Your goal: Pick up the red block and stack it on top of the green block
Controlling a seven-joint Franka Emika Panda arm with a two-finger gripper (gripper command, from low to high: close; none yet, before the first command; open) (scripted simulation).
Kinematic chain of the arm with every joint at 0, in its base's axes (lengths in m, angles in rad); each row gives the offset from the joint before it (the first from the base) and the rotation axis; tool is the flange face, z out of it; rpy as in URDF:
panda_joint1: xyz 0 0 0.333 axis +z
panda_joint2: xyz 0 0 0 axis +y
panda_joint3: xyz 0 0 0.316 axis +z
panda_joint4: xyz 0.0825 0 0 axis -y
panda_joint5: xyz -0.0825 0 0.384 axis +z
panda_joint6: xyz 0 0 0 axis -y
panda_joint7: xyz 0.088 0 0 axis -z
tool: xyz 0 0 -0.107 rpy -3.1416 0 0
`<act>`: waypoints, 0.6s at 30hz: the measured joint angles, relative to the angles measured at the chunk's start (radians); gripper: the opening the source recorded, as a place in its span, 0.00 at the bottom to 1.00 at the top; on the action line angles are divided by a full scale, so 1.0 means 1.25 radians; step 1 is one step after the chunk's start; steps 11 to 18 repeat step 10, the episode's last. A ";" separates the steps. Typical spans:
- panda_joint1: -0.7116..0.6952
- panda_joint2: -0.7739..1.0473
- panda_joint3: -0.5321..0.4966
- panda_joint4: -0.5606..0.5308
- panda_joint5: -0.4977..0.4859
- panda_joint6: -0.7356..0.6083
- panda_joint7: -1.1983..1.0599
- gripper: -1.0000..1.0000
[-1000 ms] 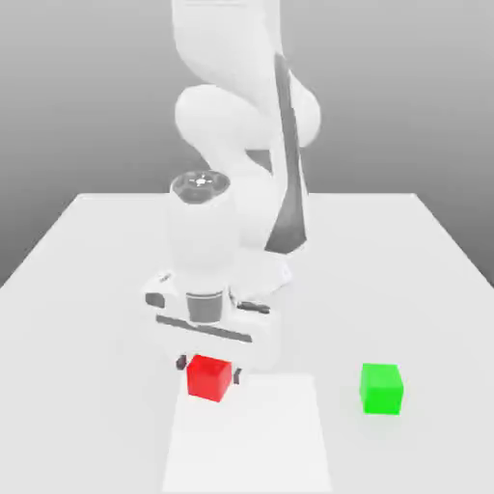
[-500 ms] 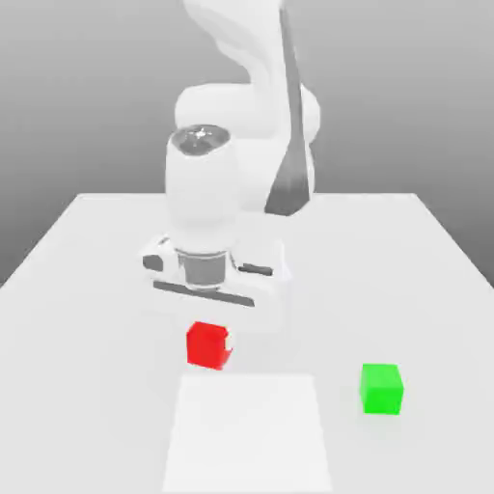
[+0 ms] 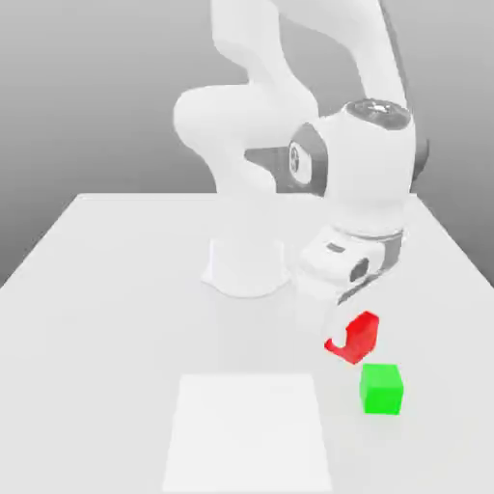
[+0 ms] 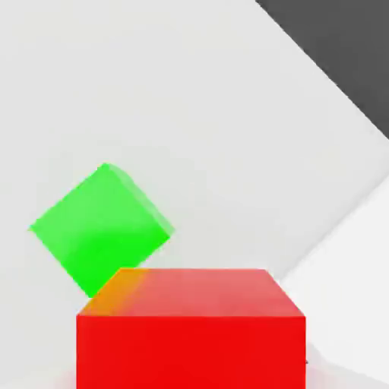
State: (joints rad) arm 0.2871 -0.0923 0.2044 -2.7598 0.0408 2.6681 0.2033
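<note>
Red block was up in air, tilted, off table, just above and a bit toward exterior view's left of green block. Gripper held red block, jaws squeezed tight on it. Green block sat flat on white table, not touching red block. Pale square patch lay on table, near green block. White arm hung over both blocks.

In hand view, red block was close up, green block behind it on table.

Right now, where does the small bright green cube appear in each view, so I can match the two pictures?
Exterior view: the small bright green cube rests on the white table, toward the exterior view's right, just below the lifted small glossy red cube.
Hand view: the green cube lies beyond the red cube.
Shared landmark: the red cube.
</note>
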 joint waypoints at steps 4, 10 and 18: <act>0.020 0.093 0.000 0.011 -0.047 0.080 0.005 0.00; 0.026 0.169 -0.021 0.015 -0.095 0.151 0.038 1.00; 0.026 0.169 -0.021 0.015 -0.095 0.151 0.038 1.00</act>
